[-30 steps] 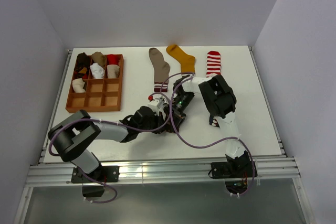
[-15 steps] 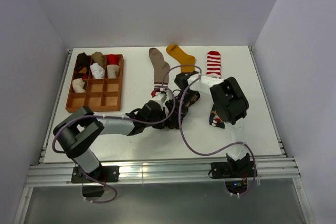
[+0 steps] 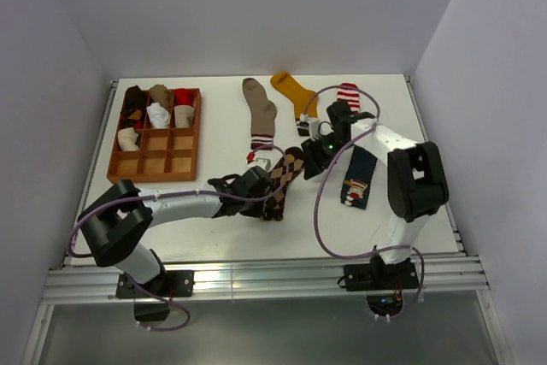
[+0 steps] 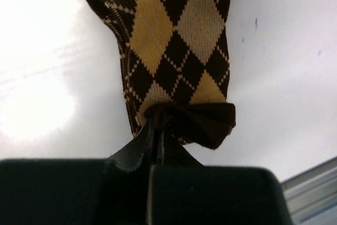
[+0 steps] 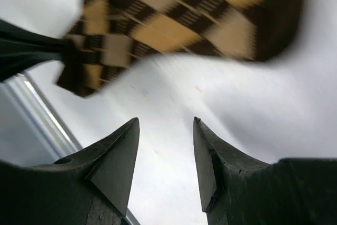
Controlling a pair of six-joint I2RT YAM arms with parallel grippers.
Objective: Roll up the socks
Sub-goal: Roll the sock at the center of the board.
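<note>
Left pincer (image 4: 158, 122) clamped argyle sock (image 4: 176, 40), unrolled; right pincer (image 5: 166, 143) apart. Tray (image 3: 149, 179) at ten o'clock held rolls (image 3: 158, 114); four socks (image 3: 259, 108) flat.

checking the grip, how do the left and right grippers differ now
The left gripper has jaws shut on the end of the argyle sock; the right gripper has open jaws, holding nothing. Left is at the sock's near end; right is by its far end. Both face that sock.

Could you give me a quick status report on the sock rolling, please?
Left gripper shut on end of argyle sock. Right gripper open, empty, clear of it. Navy sock lies apart.
</note>
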